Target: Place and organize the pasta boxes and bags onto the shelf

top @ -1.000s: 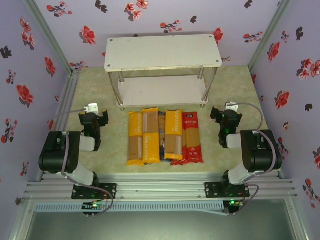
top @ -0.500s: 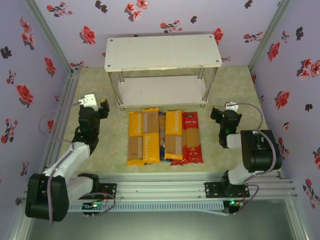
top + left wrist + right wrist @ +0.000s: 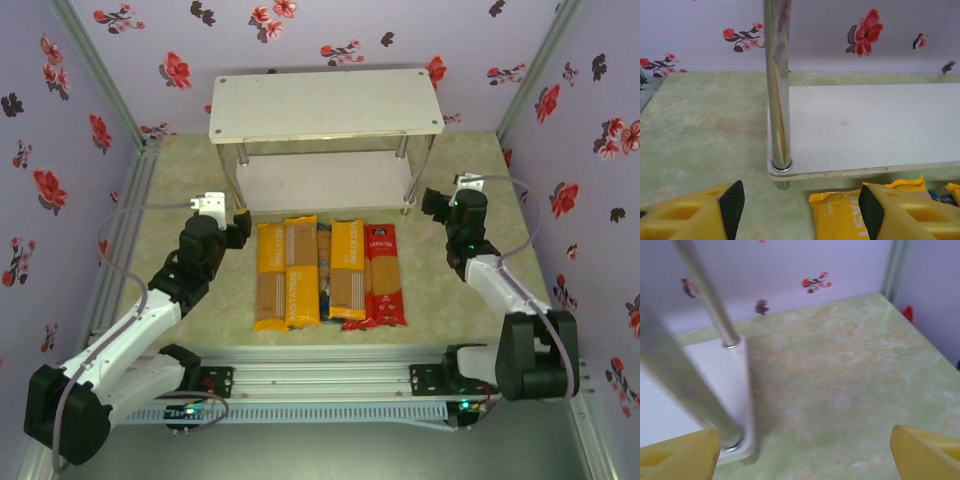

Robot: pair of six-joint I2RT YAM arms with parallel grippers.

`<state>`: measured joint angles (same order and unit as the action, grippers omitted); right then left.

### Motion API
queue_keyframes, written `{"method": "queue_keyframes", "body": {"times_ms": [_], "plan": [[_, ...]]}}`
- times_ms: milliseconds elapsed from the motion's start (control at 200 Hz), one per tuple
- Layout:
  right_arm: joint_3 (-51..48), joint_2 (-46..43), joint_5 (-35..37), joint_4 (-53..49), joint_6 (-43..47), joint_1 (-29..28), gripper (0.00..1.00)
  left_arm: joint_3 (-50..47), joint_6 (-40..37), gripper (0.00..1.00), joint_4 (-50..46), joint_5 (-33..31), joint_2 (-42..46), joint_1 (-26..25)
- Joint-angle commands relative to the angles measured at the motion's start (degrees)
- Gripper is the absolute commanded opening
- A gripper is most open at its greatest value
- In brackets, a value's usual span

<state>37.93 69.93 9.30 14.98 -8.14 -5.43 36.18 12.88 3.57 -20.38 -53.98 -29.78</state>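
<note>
The pasta packs (image 3: 325,272) are lying side by side in one row at the middle of the worktop (image 3: 450,290), just near of the shelf (image 3: 325,105), with none on its boards. In the top view, you are holding the left fingers (image 3: 240,226) just left of the row's far end, by the shelf's near left leg. You are holding the right fingers (image 3: 431,201) beside its near right leg, apart from the red pack (image 3: 385,275).

From the left wrist, your left fingers (image 3: 695,212) are standing wide apart, gripping nothing. Between them a shiny leg (image 3: 777,85) is rising from the corner of the lower board (image 3: 875,125), and a yellow pack (image 3: 837,217) is showing just near of that board.

From the right wrist, your right fingers (image 3: 927,452) are also spread apart and empty. They are hanging over bare worktop (image 3: 840,390), with the board's corner and a blurred leg at the left.
</note>
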Motion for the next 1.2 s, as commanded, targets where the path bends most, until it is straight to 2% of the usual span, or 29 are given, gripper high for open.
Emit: {"method": "queue_keyframes", "body": {"times_ms": [0,245,480,650,815,980,1195], "plan": [[2.31,-4.77,0.38,-14.27,-0.91,-5.25,0.89,3.16,1.98,0.65,-7.09,-1.04,1.39,-1.95],[6.56,-16.41,4.03,-37.77,-5.8,-17.77,0.89,1.59,6.8,0.65,-10.96,0.14,2.28,-4.9],[7.95,-22.03,3.27,-51.27,-17.93,-29.36,0.85,1.4,11.13,0.6,-14.38,0.02,-3.48,-8.62],[7.24,-19.51,6.34,-53.15,-25.61,-39.79,0.84,2.25,14.86,0.59,-17.29,-1.5,-7.82,-12.67],[8.87,-11.95,7.56,-52.25,-29.9,-47.75,0.83,1.08,19.74,0.6,-19.73,-1.25,-7.53,-14.0],[10.84,-3.89,7.09,-51.42,-32.81,-51.1,0.82,-1.14,22.8,0.6,-21.13,-0.41,-4.16,-14.14],[11.32,1.6,5.11,-48.85,-36.2,-51.33,0.82,-2.61,23.58,0.6,-21.38,0.09,-2.62,-14.18]]}}
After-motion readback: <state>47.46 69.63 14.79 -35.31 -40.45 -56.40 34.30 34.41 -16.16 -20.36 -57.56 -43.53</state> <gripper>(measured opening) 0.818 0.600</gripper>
